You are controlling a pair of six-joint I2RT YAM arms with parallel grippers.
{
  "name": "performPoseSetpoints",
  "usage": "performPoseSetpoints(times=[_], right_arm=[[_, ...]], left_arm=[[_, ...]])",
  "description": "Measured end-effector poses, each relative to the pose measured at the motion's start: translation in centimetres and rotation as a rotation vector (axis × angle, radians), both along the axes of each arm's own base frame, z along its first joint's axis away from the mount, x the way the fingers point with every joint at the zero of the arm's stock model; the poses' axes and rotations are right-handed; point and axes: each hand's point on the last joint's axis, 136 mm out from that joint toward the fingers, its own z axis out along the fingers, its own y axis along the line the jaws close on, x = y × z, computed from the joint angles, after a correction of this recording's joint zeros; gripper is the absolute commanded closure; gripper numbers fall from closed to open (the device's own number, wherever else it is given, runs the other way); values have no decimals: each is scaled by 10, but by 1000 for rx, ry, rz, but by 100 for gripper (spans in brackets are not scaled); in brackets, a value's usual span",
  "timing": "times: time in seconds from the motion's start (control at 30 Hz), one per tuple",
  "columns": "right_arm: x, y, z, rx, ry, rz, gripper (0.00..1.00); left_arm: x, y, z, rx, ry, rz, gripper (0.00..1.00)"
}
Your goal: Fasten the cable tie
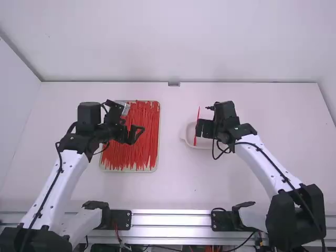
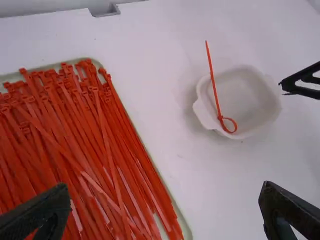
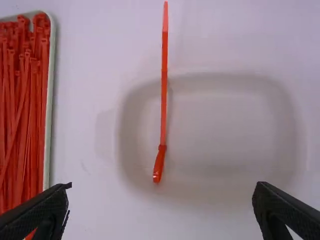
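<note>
Holds nothing in the left fingers (image 2: 35, 215), spread wide above the tray (image 3: 49, 130). Holds nothing in the right fingers (image 3: 285, 210) either, parted just as widely and hanging over the bowl (image 2: 205, 112).

Looks like the end of the job: one cable tie (image 2: 216, 95) already fastened and lying in the bowl, no other picked. Calls next, most likely, for drawing both empty arms back toward their rest poses. No call for lifting another tie to meet the right fingers and threading tail through head. Would need care at any further pick, with the straps packed and crossing: easy to lift two at once.

Inside the bowl: just that one cable tie, small closed loop down at the wall, long tail leaning out across the far rim and on above the surface (image 2: 150, 40). Inside the tray: a dense red heap of loose ties, unfastened, mostly lengthwise, a few lying across the rest. Tray and bowl side by side on the surface, apart, not touching.
</note>
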Motion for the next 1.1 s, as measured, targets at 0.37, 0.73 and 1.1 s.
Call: performPoseSetpoints(times=[0.37, 0.73, 1.1], right_arm=[[11, -33, 18, -37, -133, -57, 14], [6, -104, 33, -141, -353, -134, 36], [-22, -117, 34, -219, -535, -109, 60]], left_arm=[[-3, 13, -5, 1, -41, 97, 13], [-10, 42, -2, 56, -244, 273, 36], [-29, 79, -16, 136, -417, 477, 61]])
